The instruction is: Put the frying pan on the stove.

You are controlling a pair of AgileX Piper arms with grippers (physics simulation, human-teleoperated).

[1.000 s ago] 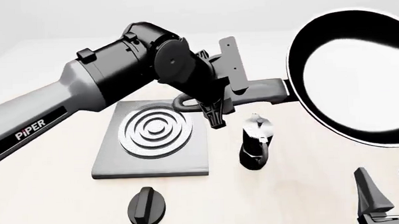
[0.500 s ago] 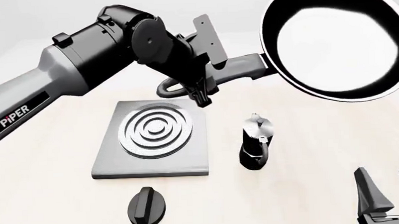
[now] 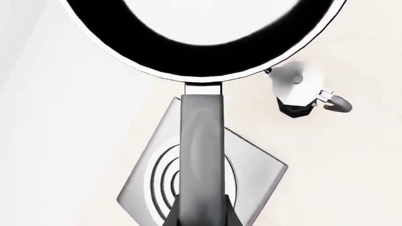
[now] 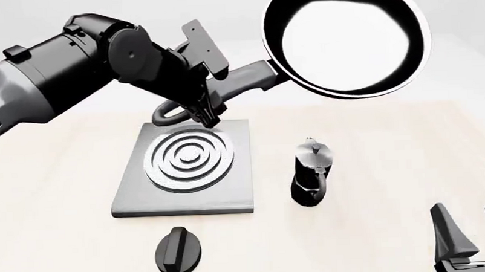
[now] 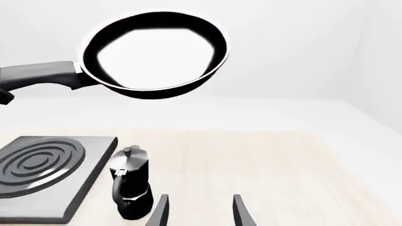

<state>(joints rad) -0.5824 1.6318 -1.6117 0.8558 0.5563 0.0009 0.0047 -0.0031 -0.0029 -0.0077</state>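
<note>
The left arm (image 4: 54,76) enters large and is cut off at the frame edge in the front view; its left gripper (image 4: 205,116) is closed on the long grey handle (image 4: 240,81) of the frying pan (image 4: 346,43). The fingertips themselves are mostly hidden behind the handle and wrist, so the grip shows only as dark jaw tips poking out below the handle's loop end.

The pan hangs in the air, out beyond the jaws along the handle, well above the table (image 4: 373,161), its glossy bowl tipped toward the camera. In the left wrist view its far rim is cut off.

The stove (image 4: 185,167) lies flat on the table directly beneath the left jaws, apart from the pan. Beside it stands the moka pot (image 4: 311,171), upright, under the pan's near side. A black knob (image 4: 179,252) sits nearer the camera.

The right gripper (image 5: 199,212) shows only two finger tips, spread apart and holding nothing, in the near right corner, well to the right of the moka pot.
</note>
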